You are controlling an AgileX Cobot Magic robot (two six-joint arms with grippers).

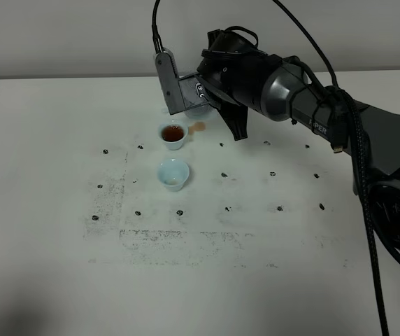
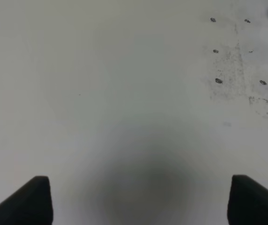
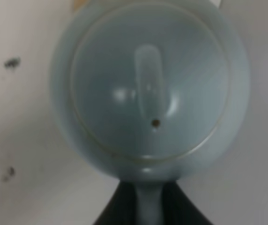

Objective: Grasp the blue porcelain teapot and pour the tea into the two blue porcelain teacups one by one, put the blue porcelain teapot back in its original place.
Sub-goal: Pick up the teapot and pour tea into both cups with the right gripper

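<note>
Blue porcelain teapot handle clamped in closed right gripper; left gripper wide open, empty.

This is looking like a robotics lab or test bench rather than a lived-in room. A broad, plain white tabletop is filling nearly the whole high view, and small black marks are sitting on it in regular rows, like position markers (the left wrist view is showing the same dots on the same white surface). Grey scuffing is smudging the surface around the near rows of marks. A bare, pale wall is running along the far edge. From the right, a black jointed robot arm is reaching over the table, with black cables trailing along it.
</note>
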